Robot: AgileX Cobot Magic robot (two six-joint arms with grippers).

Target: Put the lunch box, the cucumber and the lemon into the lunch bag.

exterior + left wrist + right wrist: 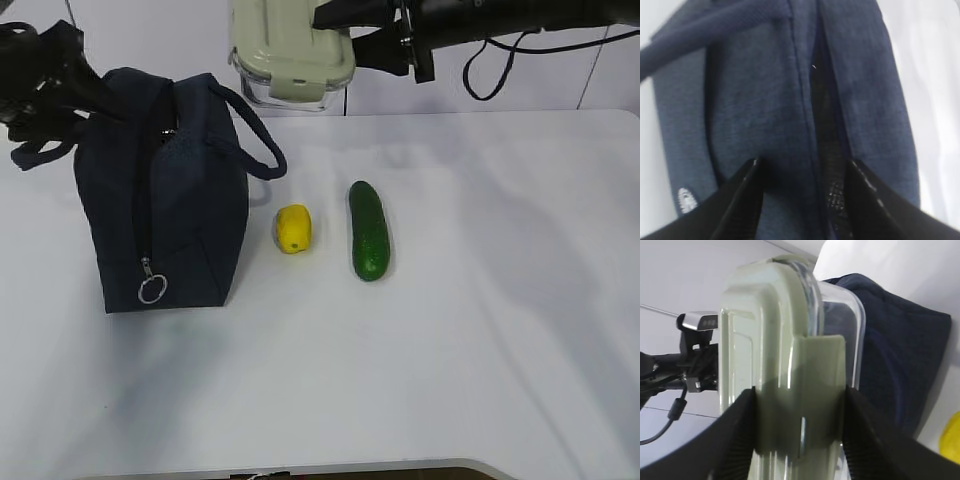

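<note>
While the right claw (pixel 800 440) grips the lunch box (pixel 292 52) across its sage-green lid clip, jaws partly spread and pressed to either side of the container, it holds the box in the air above the far edge of the worktop (pixel 470 330), just right of the lunch bag (pixel 165 190); lifting it this high looks meant to clear the bag's top before lowering it in. In the right wrist view the box stands on edge, lid to the left and clear base to the right, with the navy bag behind it and a sliver of yellow at the lower right corner. The left claw (pixel 802 200) sits at the bag's top on the far left side of the worktop, its jaws partly spread and straddling the fabric on one side of the zipper slit; it appears to be about to pinch the top so the bag stays upright and its mouth can be spread, though the slit shows only as a narrow dark gap. Outward from the bag, the lemon (pixel 293 229) lies just beside its right flank near the worktop's middle, and the cucumber (pixel 368 230) lies near it, lengthwise toward the near edge, both untouched and awaiting their turn.
</note>
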